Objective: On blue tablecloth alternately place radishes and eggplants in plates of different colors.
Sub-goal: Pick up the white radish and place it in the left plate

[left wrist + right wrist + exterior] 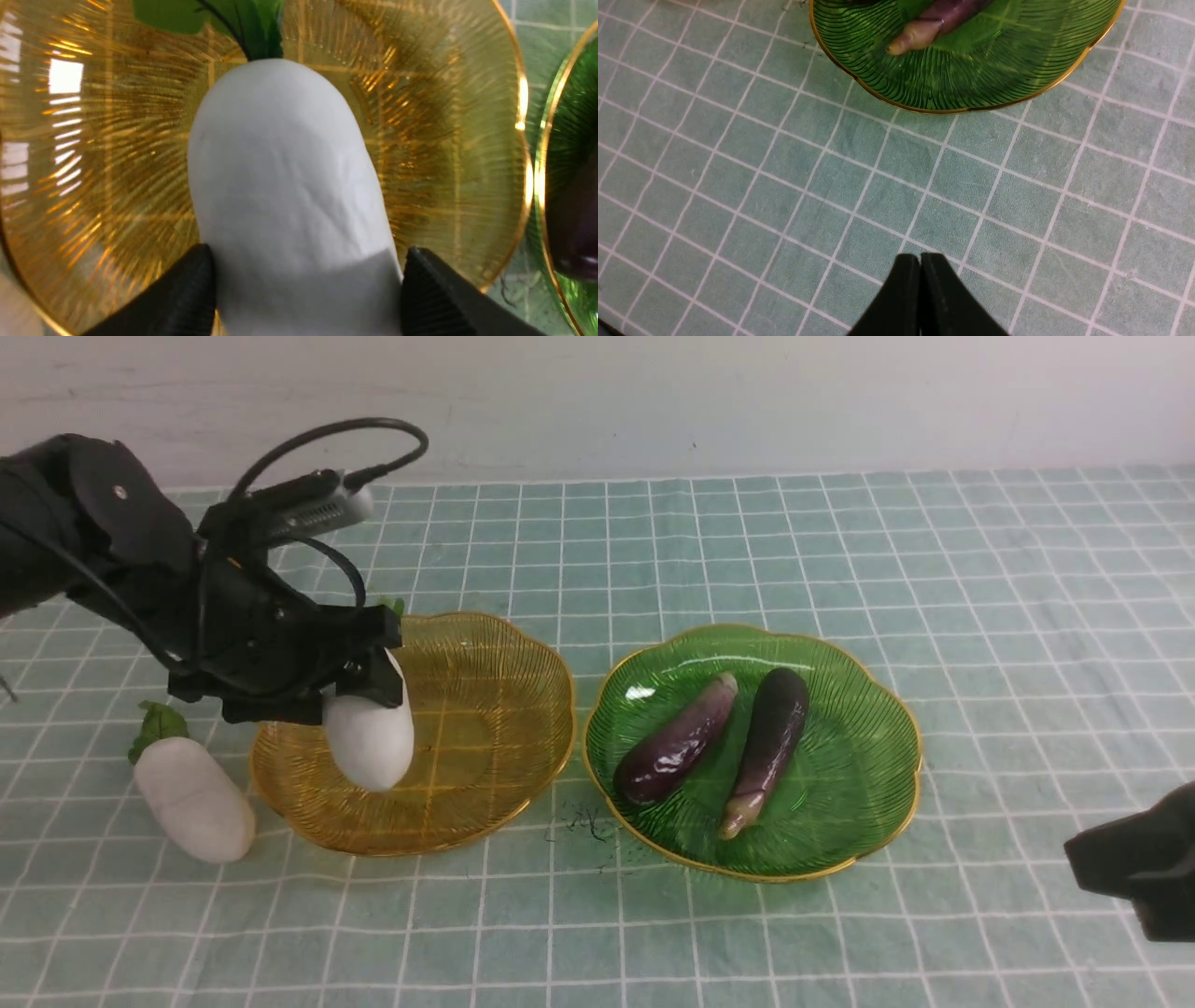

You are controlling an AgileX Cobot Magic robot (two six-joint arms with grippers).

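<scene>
While eggplants point(677, 742) occupy green plate point(845, 775), radish point(372, 742) over amber point(490, 709).

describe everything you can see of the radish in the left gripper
The radish is smooth, matte white and oblong, with faint creases in its skin and dark green leaves at its top. The left gripper clamps it across the body, a black finger on each side. It hangs tilted over the amber plate, rounded end down, leaves up and toward the far side. Whether its tip touches the plate cannot be told.
</scene>
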